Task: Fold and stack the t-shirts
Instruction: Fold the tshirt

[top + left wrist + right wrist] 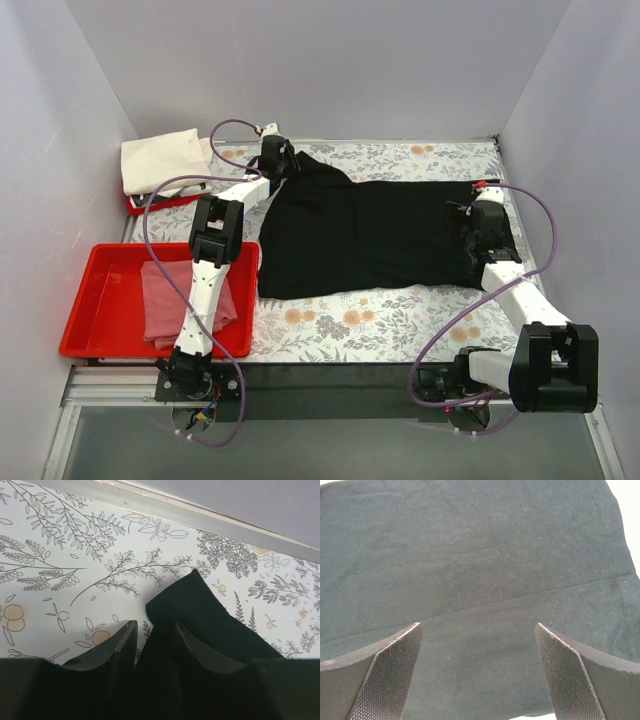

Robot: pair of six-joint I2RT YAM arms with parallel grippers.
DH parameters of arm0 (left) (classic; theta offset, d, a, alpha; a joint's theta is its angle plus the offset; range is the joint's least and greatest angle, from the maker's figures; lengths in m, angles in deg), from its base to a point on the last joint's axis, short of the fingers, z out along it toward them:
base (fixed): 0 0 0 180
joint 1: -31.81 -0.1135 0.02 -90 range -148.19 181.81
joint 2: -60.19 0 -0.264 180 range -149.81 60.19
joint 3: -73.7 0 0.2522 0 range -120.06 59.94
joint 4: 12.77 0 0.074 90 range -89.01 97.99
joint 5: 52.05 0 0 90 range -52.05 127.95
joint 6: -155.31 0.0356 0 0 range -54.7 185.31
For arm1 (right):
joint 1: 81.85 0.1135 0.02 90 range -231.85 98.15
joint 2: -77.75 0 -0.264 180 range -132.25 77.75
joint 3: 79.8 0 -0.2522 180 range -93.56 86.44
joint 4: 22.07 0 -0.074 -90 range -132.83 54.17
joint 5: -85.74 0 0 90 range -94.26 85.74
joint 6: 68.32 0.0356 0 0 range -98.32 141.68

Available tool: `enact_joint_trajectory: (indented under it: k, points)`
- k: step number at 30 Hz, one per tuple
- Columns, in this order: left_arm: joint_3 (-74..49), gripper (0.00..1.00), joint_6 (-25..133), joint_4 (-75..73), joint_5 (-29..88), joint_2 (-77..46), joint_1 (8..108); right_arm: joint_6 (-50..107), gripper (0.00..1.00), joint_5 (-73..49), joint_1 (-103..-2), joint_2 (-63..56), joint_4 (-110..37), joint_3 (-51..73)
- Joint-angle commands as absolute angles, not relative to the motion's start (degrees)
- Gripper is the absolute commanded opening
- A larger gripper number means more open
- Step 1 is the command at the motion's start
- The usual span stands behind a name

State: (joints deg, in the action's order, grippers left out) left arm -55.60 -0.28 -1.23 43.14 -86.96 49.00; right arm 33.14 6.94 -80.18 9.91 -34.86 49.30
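Observation:
The black t-shirt (380, 235) lies spread across the floral table cover, its far-left corner bunched up. My left gripper (284, 160) is at that corner, closing on a fold of the black t-shirt (200, 610); in the left wrist view the cloth fills the gap of the left gripper (155, 630). My right gripper (478, 228) hovers over the shirt's right end. In the right wrist view the right gripper (477, 630) is open, with flat black t-shirt cloth (470, 555) below it. A pink t-shirt (165, 300) lies in a red tray. A cream-white t-shirt (160, 160) lies folded at the back left.
The red tray (85, 310) sits at the front left beside the left arm. A second red tray (150, 205) peeks out under the cream-white shirt. Grey walls close in the back and both sides. The table's back edge (210, 517) runs close behind the left gripper.

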Motion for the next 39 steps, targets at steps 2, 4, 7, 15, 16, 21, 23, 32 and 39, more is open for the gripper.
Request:
enact_joint_trajectory:
  k: [2, 4, 7, 15, 16, 21, 23, 32, 39]
  points:
    - [-55.12, 0.34, -0.08, -3.84, 40.06, -86.06, 48.77, 32.05, 0.85, 8.31, -79.66, 9.72, -33.28, 46.37]
    - [-54.67, 0.34, 0.0, -5.16, 39.01, -85.97, 48.77, 31.96, 0.85, 8.31, -79.57, 9.55, -33.28, 46.19]
    - [-54.67, 0.34, -0.26, -5.6, 38.74, -86.32, 48.77, 31.96, 0.85, 8.31, -79.3, 9.37, -33.28, 46.19]
    - [-54.85, 0.23, -0.26, -6.22, 39.18, -87.03, 48.51, 31.7, 0.85, 8.31, -78.69, 9.54, -33.37, 46.1]
    - [-54.67, 0.15, -0.35, -6.04, 39.53, -86.85, 48.42, 31.7, 0.85, 8.31, -78.77, 9.54, -33.37, 46.1]
    - [-52.21, 0.0, -0.26, -5.95, 41.54, -84.57, 48.33, 31.61, 0.85, 8.31, -78.6, 9.19, -33.37, 45.84]
    - [-50.45, 0.0, -0.52, -6.3, 41.72, -82.39, 48.16, 31.43, 0.85, 8.66, -78.6, 9.1, -33.37, 45.75]
    - [-36.75, 0.0, -4.48, -12.01, 38.92, -68.24, 47.89, 31.08, 0.86, 10.94, -78.6, 8.76, -33.99, 45.05]
    - [-31.56, 0.0, -7.47, -13.77, 34.17, -63.91, 47.45, 30.2, 0.88, 16.66, -78.6, 4.1, -34.51, 42.5]
